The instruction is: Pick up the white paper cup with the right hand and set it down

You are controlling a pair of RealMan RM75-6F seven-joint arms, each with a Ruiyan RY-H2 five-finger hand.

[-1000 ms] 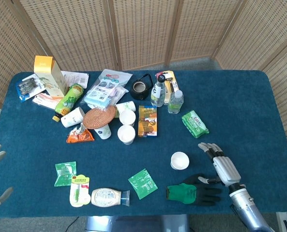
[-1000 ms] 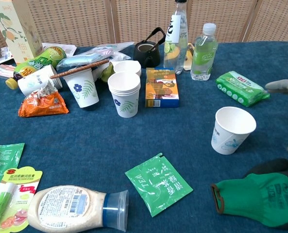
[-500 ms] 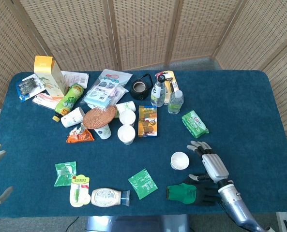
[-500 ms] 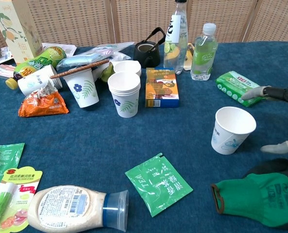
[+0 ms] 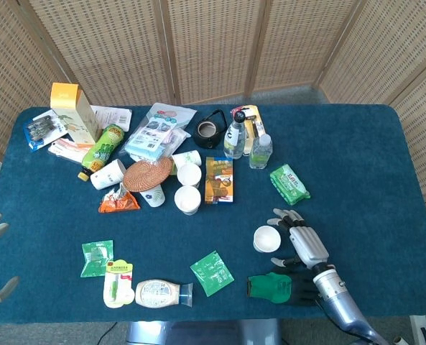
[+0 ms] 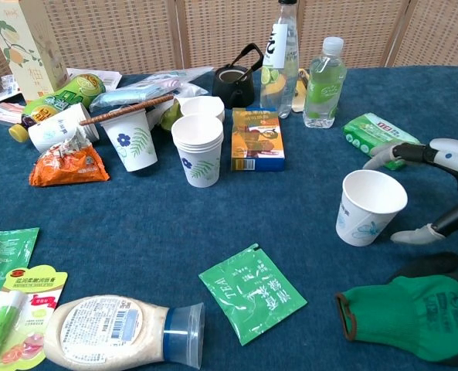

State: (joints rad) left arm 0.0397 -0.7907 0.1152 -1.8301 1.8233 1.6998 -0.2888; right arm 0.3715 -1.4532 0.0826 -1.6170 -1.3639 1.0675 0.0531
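Right hand (image 5: 301,243): silver-white segmented fingers, dark joints, apparently pale fingertips, metallic forearm

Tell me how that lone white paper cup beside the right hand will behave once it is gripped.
The white paper cup looks thin-walled and empty, so it is probably very light and may crumple under a firm squeeze. It stands upright on a base narrower than its rim, so a sideways nudge from the right hand could tip it. On its side it would likely roll.

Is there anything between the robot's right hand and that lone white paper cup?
No. In the chest view only bare blue table shows between the right hand and the white paper cup.
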